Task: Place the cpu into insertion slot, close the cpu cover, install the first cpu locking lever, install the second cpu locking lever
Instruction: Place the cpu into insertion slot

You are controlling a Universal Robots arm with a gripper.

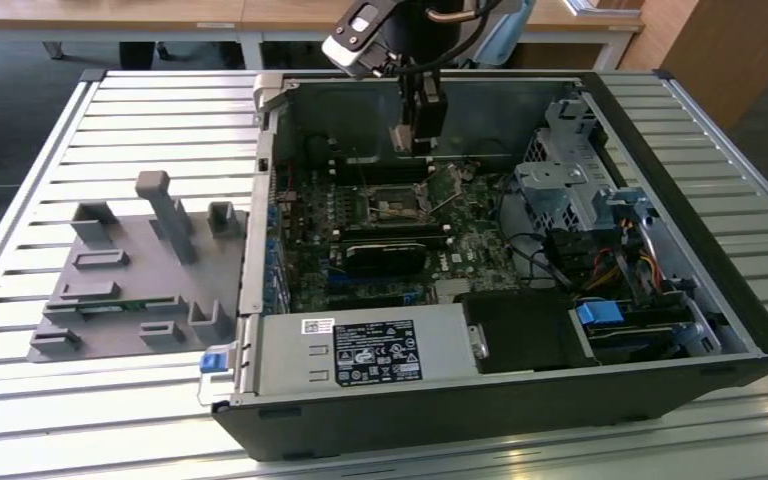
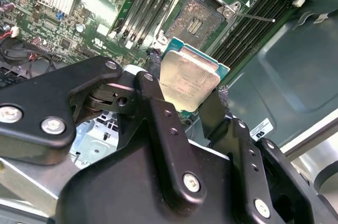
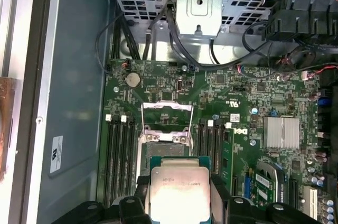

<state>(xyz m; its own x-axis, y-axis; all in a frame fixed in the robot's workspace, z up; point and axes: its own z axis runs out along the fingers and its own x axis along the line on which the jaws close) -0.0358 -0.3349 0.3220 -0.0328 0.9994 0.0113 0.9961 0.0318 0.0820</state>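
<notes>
DELL on the green board is clear enough to read. Tiny print on the big sticker (image 1: 373,352) on the power box (image 1: 444,350). Faint marks on the cpu (image 3: 179,192) too.

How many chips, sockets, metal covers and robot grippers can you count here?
cpu: 1
insertion slot: 1
cpu cover: 1
gripper: 1
Total: 4
</notes>
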